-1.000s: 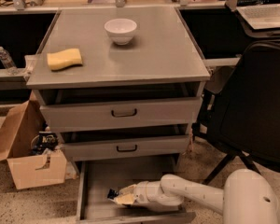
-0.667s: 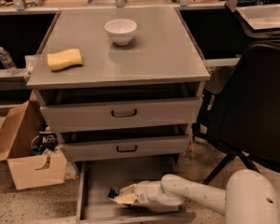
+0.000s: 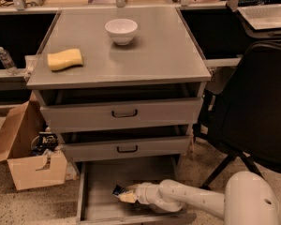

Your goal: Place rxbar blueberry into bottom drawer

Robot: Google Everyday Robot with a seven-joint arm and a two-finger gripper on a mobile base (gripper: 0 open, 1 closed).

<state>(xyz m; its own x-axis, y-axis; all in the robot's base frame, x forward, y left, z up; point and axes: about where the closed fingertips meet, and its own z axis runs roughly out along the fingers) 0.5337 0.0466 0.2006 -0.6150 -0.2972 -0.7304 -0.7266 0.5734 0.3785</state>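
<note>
The arm (image 3: 192, 203) reaches in low from the right so that the gripper (image 3: 125, 196) sits inside the pulled-out bottom drawer (image 3: 97, 181), just above its floor. The snack bar (image 3: 117, 190) lies at the gripper's tip, already over the tray; it is clamped. Well above and behind the gripper, the sponge (image 3: 64, 59) and bowl (image 3: 121, 30) sit on the cabinet top, out of the arm's way.

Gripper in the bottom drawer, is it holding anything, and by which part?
It is holding the rxbar blueberry; by which part cannot be told. The gripper is low inside the bottom drawer with the rxbar blueberry showing at its tip, but the contact is hidden.
</note>
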